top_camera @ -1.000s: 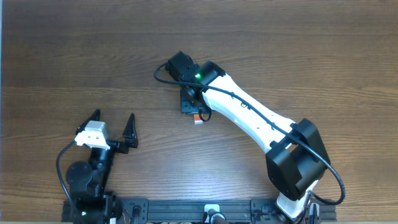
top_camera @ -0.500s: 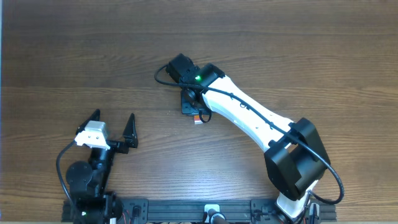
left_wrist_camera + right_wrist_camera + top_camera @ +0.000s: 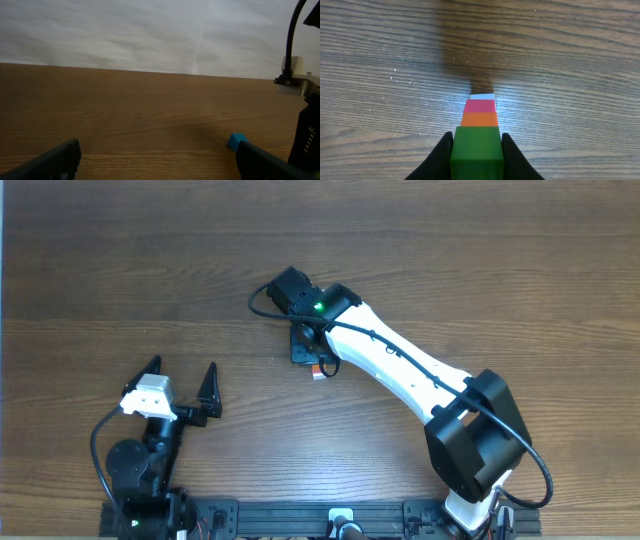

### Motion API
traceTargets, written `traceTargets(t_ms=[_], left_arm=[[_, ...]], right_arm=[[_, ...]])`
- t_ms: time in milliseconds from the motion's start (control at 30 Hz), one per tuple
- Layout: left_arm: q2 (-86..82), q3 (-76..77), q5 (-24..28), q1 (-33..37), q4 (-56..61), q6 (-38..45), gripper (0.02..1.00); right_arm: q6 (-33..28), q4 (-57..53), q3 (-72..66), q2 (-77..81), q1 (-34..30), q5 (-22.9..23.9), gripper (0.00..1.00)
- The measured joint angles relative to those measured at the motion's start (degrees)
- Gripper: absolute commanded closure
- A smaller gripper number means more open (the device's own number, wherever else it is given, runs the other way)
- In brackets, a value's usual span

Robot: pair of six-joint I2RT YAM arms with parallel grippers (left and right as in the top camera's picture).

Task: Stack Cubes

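Observation:
A green cube [image 3: 476, 145] sits on top of a stack, with orange [image 3: 479, 119], pink [image 3: 480, 106] and a pale blue bottom cube [image 3: 483, 96] below it. My right gripper [image 3: 476, 152] is shut on the green cube, one finger pressed against each side. From above, the right gripper [image 3: 304, 343] hangs over the middle of the table, and a sliver of the stack [image 3: 318, 371] peeks out beside it. The left wrist view catches a separate blue cube [image 3: 236, 140] on the table. My left gripper [image 3: 182, 378] stands open near the front left, holding nothing.
The brown wooden table [image 3: 500, 270] is bare around the stack apart from the separate blue cube. The right arm's white link [image 3: 400, 370] stretches diagonally from its base at the front right to the centre. Its black cable and body [image 3: 305, 125] show at the edge of the left wrist view.

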Motion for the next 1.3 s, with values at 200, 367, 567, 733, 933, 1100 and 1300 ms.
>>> traceTargets(t_ms=[200, 367, 567, 733, 933, 1100, 1300], left_arm=[[0.0, 0.0, 0.0, 0.0, 0.0, 0.0, 0.02], [0.0, 0.0, 0.0, 0.0, 0.0, 0.0, 0.02], [0.0, 0.0, 0.0, 0.0, 0.0, 0.0, 0.023], [0.0, 0.0, 0.0, 0.0, 0.0, 0.0, 0.02], [0.0, 0.0, 0.0, 0.0, 0.0, 0.0, 0.02], [0.0, 0.0, 0.0, 0.0, 0.0, 0.0, 0.02], [0.0, 0.0, 0.0, 0.0, 0.0, 0.0, 0.02]], right_arm=[[0.5, 0.2, -0.4, 0.0, 0.0, 0.0, 0.522], [0.6, 0.2, -0.4, 0.0, 0.0, 0.0, 0.459], [0.3, 0.2, -0.3, 0.0, 0.0, 0.0, 0.345], [-2.3, -5.2, 4.6, 0.1, -0.6, 0.5, 0.329], [-6.4, -10.6, 15.8, 1.4, -4.8, 1.8, 0.329], [-9.2, -11.8, 24.0, 10.5, -6.5, 2.2, 0.338], [-10.1, -10.5, 25.6, 19.5, -7.1, 1.5, 0.345]])
